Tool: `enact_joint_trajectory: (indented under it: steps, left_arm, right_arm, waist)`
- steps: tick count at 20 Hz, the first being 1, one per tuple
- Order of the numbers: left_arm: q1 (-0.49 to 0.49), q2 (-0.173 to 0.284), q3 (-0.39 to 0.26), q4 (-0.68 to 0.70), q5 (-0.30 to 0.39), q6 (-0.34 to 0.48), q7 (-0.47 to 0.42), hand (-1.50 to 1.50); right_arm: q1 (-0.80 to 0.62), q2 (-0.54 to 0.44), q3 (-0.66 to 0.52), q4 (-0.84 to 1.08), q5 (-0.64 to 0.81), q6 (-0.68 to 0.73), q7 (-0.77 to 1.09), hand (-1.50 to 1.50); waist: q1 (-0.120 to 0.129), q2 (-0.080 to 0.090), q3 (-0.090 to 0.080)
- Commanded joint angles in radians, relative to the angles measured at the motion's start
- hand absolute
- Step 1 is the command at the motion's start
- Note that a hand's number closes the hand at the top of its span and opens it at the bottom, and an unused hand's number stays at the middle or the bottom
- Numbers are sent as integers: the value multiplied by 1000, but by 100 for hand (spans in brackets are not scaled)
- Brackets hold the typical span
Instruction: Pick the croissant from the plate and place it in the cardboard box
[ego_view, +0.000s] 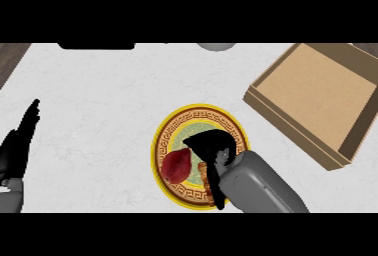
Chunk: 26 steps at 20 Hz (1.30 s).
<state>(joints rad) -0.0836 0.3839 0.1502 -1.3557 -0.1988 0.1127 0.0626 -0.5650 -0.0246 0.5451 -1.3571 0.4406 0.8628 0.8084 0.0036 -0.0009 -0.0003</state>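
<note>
One right hand (210, 147) hung curled over the plate (193, 112), fingers apparently clenched on the croissant (209, 186) (mostly hidden) beside a red fruit (176, 166). Left hand (22, 132) rested released at nine o'clock; cardboard box (314, 85) waited at two o'clock on the desk (103, 100).

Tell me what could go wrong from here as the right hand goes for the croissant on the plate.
1. The right hand hides most of the croissant, so the grasp cannot be checked and may miss it.
2. A dark red food item lies right beside the croissant on the plate; the fingers could knock or catch it instead.
3. The cardboard box has raised walls; a low carry might bump its near wall.
</note>
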Motion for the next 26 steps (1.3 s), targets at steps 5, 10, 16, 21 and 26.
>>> enact_joint_trajectory:
  steps: [5,10,16,21,26]
  left_arm:
    - [-22,1,31,57,-17,-8,-49,0]
    - [4,-8,26,1,0,-42,-4,0]
    - [-14,-12,35,14,-17,-40,-2,0]
    - [27,-24,66,21,-11,10,2,0]
    - [59,-3,92,16,-3,9,-13,0]
  right_arm:
    - [60,2,115,43,187,-109,-66,150]
    - [19,-44,148,122,332,-257,-240,150]
    - [-18,-34,141,124,461,-355,-272,150]
    - [36,-529,-209,5,324,-512,-567,150]
    - [94,-763,-453,82,244,-648,-799,150]
  waist:
    - [-1,2,0]
    - [5,2,1]
    - [1,1,0]
    - [-112,-9,12]
    - [-116,1,15]
